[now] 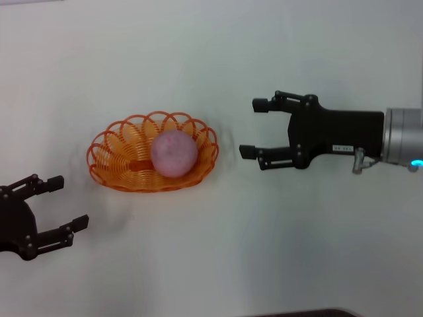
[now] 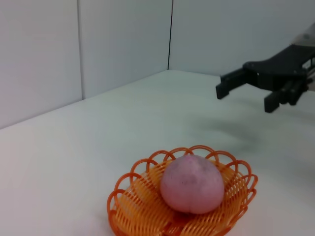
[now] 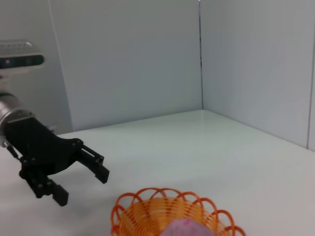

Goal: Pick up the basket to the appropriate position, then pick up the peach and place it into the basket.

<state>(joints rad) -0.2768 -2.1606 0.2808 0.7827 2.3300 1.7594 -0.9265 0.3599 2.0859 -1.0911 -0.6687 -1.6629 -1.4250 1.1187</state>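
The orange openwork basket [image 1: 119, 158] stands on the white table left of centre. The pink peach [image 1: 174, 153] lies inside it, toward its right side. Both also show in the left wrist view, basket [image 2: 133, 206] and peach [image 2: 192, 183], and in the right wrist view, basket [image 3: 142, 214] and the top of the peach [image 3: 187, 229]. My right gripper [image 1: 252, 127] is open and empty, to the right of the basket and apart from it. My left gripper [image 1: 68, 201] is open and empty at the lower left, below and left of the basket.
The table [image 1: 211, 264] is plain white. Grey partition walls [image 3: 147, 64] stand behind it. A dark edge [image 1: 304, 312] shows at the bottom of the head view.
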